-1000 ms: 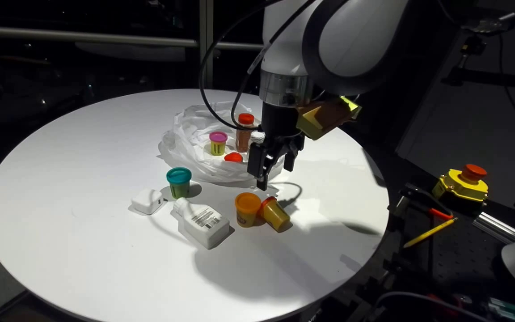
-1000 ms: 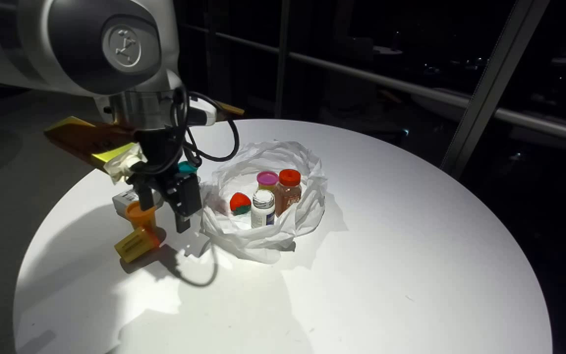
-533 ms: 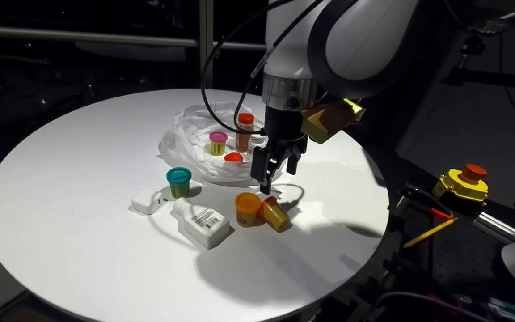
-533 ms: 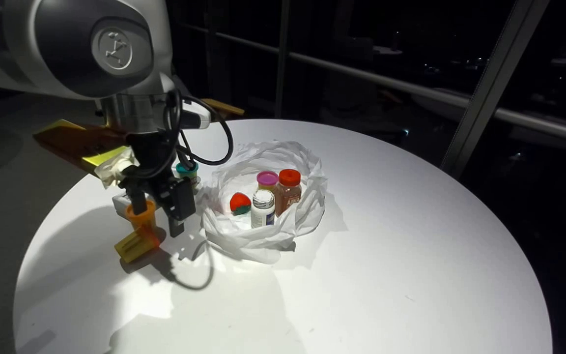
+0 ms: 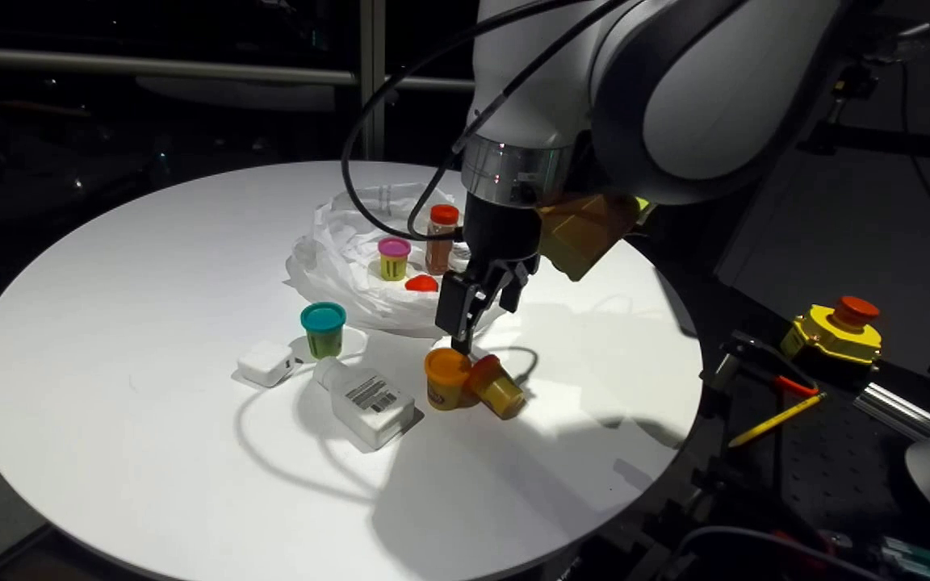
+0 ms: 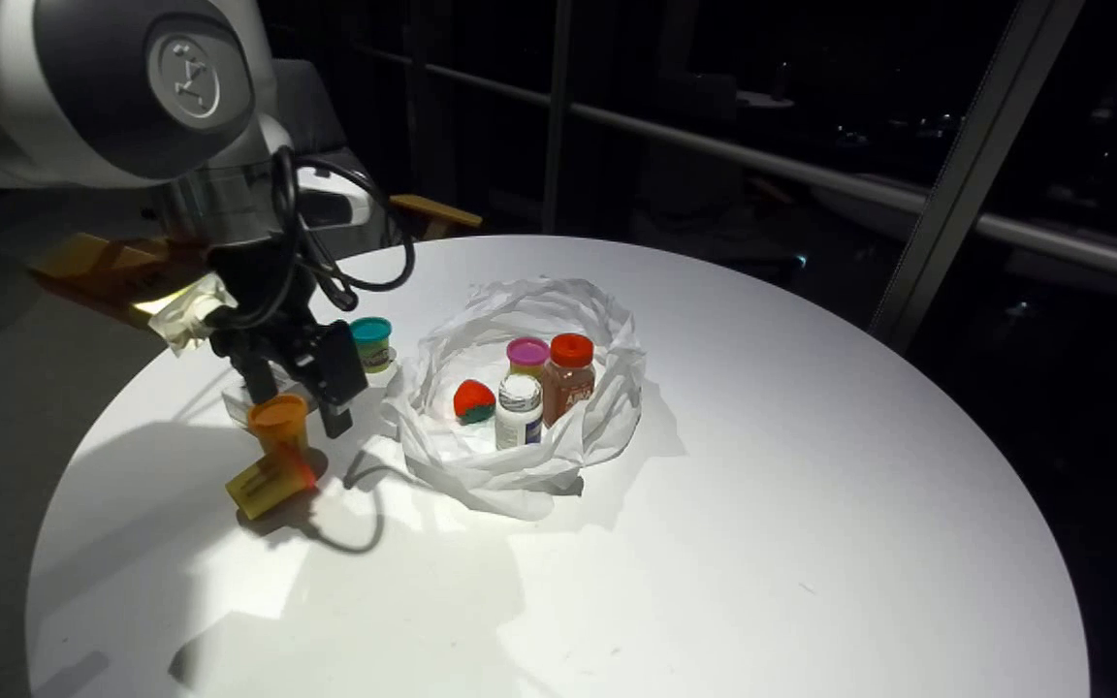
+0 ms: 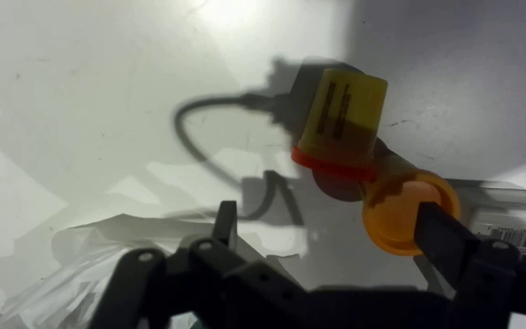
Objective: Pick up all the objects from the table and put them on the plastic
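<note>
My gripper (image 7: 327, 208) is open and empty above the table. It also shows in both exterior views (image 5: 483, 329) (image 6: 300, 415). In the wrist view one finger overlaps the orange tub (image 7: 388, 217), which stands upright below. A yellow tub with a red lid (image 7: 345, 114) lies on its side against it. In an exterior view a white bottle (image 5: 368, 403) lies beside the orange tub, with a teal-lidded tub (image 5: 324, 327) and a small white box (image 5: 266, 363) further left. The white plastic bag (image 6: 481, 485) holds a pink-lidded tub (image 6: 527, 354), a red-capped bottle (image 6: 570, 383), a white pill bottle (image 6: 518, 422) and a strawberry (image 6: 473, 400).
Everything stands on a round white table (image 5: 150, 452). A chair (image 6: 437, 208) is behind it. A yellow box with a red button (image 5: 836, 331) and a pencil (image 5: 778, 420) are off the table at the side. A cable (image 6: 384, 281) loops off the wrist.
The arm has shifted and tilted, and the gripper has come closer over the orange tub. The fingers stay open. The objects have not moved.
</note>
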